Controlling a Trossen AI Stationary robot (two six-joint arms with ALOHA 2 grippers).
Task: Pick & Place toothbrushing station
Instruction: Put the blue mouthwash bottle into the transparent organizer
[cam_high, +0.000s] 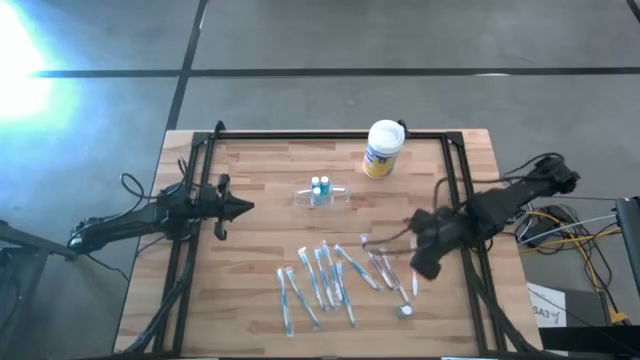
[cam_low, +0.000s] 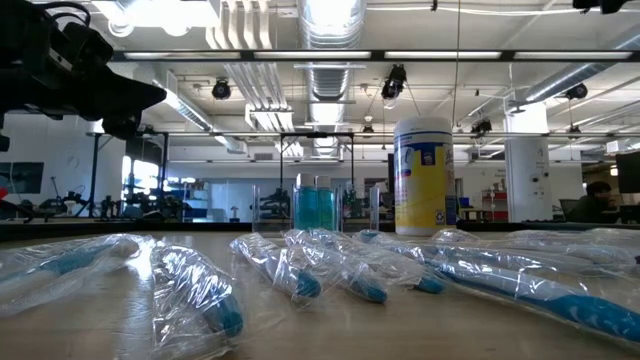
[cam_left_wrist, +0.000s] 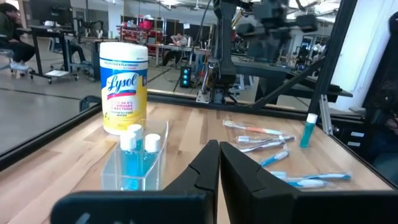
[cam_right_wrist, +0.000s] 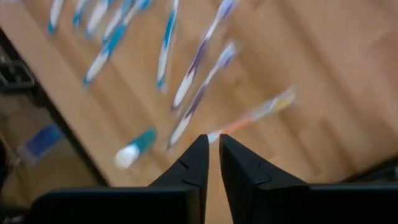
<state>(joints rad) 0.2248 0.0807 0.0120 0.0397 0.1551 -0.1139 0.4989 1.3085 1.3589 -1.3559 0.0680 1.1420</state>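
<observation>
Three small bottles ride in the toothbrushing station (cam_high: 322, 193) at table centre: light, rigid, slick, so pinch a wall. Left gripper (cam_high: 243, 208), nine o'clock, clenched; right gripper (cam_high: 418, 270), four o'clock, fingers nearly together, empty.

The toothbrushing station (cam_high: 322, 192) sits mid-table (cam_high: 260, 250); the canister (cam_high: 382, 148) stands behind it to the right, wrapped toothbrushes (cam_high: 320, 280) lie before it.

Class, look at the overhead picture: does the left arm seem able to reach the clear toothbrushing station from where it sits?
Probably yes. The left tool, shut, points across bare wood toward the toothbrushing station, and nothing lies between them. The wrapped toothbrushes sit nearer the table's front, and the white canister stands beyond the station.
</observation>
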